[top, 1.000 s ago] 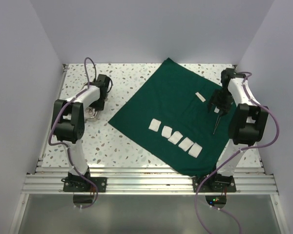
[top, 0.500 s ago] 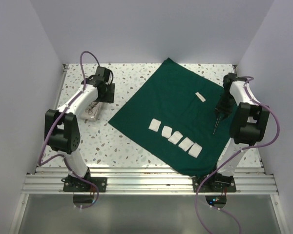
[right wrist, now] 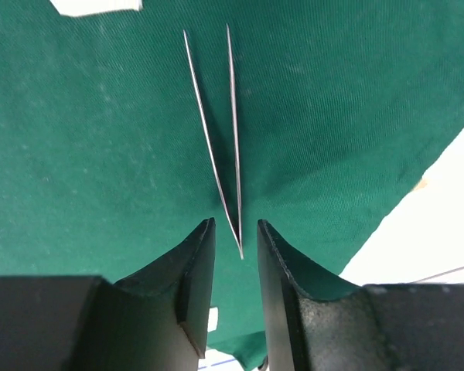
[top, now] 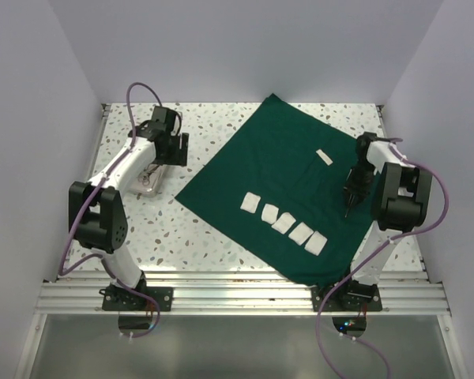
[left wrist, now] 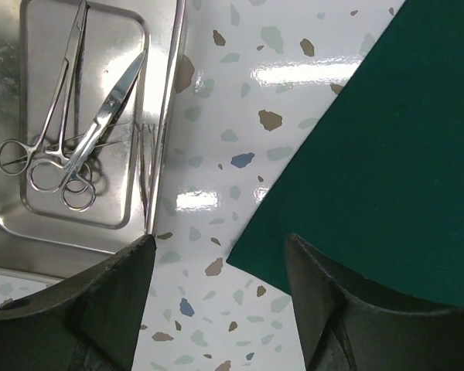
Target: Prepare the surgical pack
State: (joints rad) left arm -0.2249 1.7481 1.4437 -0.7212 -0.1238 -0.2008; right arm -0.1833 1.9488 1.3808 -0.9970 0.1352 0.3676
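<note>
In the metal tray (left wrist: 116,197) on the desk (left wrist: 216,116), scissors (left wrist: 100,124) and forceps (left wrist: 58,100) are laid. The surgical pack (top: 276,158) is spread flat nearby. The left claw (left wrist: 220,247) is held wide and empty. The right claw (right wrist: 233,232) is narrowed astride tweezers (right wrist: 237,228), and a grip cannot be told.

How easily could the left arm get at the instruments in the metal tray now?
Probably yes: the left claw hangs open just beside the tray, and nothing covers the instruments in it.
</note>
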